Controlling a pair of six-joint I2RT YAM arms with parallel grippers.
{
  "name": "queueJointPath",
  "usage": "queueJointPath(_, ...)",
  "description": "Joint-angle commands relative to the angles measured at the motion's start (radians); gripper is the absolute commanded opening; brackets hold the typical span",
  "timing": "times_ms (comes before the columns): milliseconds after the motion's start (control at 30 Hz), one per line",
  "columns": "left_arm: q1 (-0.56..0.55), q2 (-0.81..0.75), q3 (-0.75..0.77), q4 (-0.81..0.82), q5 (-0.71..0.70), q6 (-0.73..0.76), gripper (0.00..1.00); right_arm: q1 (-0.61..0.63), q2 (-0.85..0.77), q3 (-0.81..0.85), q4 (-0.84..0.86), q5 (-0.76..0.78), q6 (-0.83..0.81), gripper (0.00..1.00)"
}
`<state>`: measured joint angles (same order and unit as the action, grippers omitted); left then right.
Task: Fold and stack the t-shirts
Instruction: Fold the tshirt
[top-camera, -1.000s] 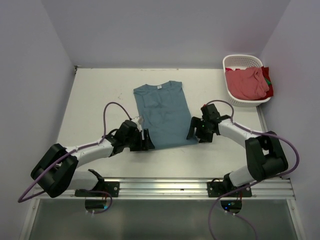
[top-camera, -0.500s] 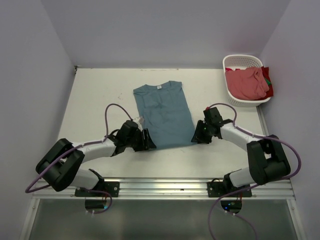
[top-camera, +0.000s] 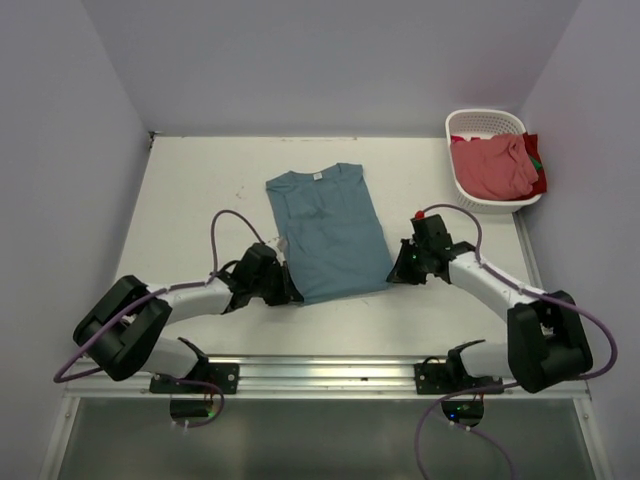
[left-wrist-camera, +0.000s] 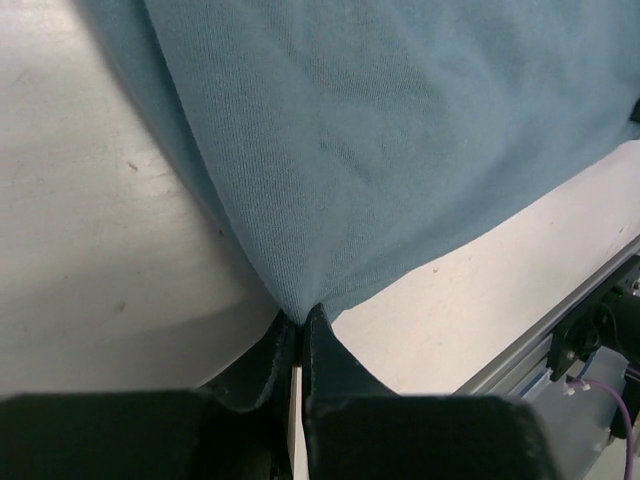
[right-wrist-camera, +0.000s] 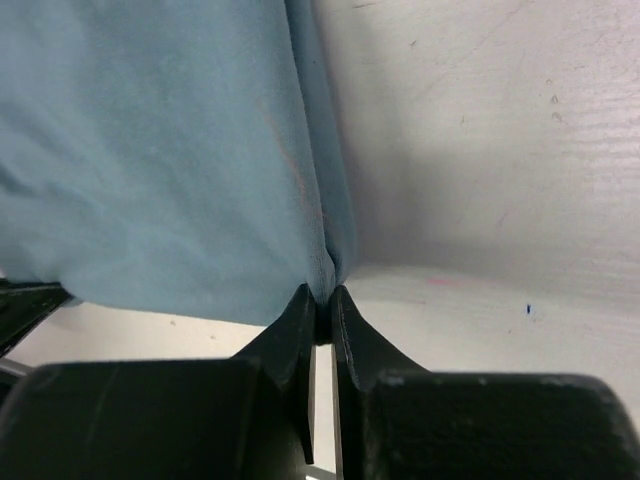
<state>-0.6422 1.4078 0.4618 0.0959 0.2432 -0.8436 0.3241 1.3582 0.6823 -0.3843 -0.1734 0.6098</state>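
A teal-blue t-shirt (top-camera: 328, 232) lies flat in the middle of the table, sleeves folded in, neck label at the far end. My left gripper (top-camera: 291, 291) is shut on its near left corner; the left wrist view shows the cloth (left-wrist-camera: 380, 150) pinched at the tips of the left gripper (left-wrist-camera: 300, 318). My right gripper (top-camera: 397, 270) is shut on the near right corner, where the blue cloth (right-wrist-camera: 160, 150) bunches between the tips of the right gripper (right-wrist-camera: 322, 296). A salmon pink-red t-shirt (top-camera: 492, 165) lies crumpled in the basket.
The white slotted basket (top-camera: 482, 124) stands at the back right corner, with red and green cloth (top-camera: 538, 166) spilling over its right side. A metal rail (top-camera: 330, 370) runs along the table's near edge. White walls close in left, back and right.
Both grippers have closed on the shirt's near corners. The left one moved slightly down and the right one moved slightly up.
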Motion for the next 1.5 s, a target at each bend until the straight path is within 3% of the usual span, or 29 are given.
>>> queueJointPath(0, -0.005, -0.035, -0.035, -0.174, -0.018, 0.061, 0.0, 0.0, -0.1, -0.007, -0.074, -0.018, -0.022, 0.0)
queueJointPath(167, -0.028, -0.164, -0.017, -0.272, 0.021, 0.071, 0.0, 0.035, -0.273, -0.003, -0.189, -0.017, -0.036, 0.0)
queueJointPath(400, -0.095, -0.468, 0.032, -0.427, 0.07, -0.003, 0.0, 0.165, -0.485, 0.031, -0.399, 0.011, 0.019, 0.0)
queueJointPath(533, -0.145, -0.596, 0.083, -0.56, 0.058, -0.087, 0.0, 0.28, -0.583, 0.078, -0.488, 0.04, 0.087, 0.0)
queueJointPath(733, -0.189, -0.708, 0.197, -0.709, -0.017, -0.135, 0.0, 0.302, -0.645, 0.212, -0.605, 0.067, 0.096, 0.0)
queueJointPath(900, -0.188, -0.681, 0.331, -0.783, -0.226, -0.06, 0.0, 0.302, -0.567, 0.292, -0.549, 0.17, 0.035, 0.0)
queueJointPath(1133, -0.182, -0.517, 0.455, -0.785, -0.597, 0.046, 0.0, 0.3, -0.273, 0.425, -0.361, 0.354, -0.102, 0.0)
queueJointPath(1267, -0.122, -0.429, 0.445, -0.676, -0.601, 0.127, 0.0, 0.276, -0.108, 0.508, -0.262, 0.403, -0.153, 0.0)
queueJointPath(1467, 0.068, -0.316, 0.37, -0.467, -0.542, 0.242, 0.0, 0.202, 0.107, 0.632, -0.18, 0.402, -0.189, 0.0)
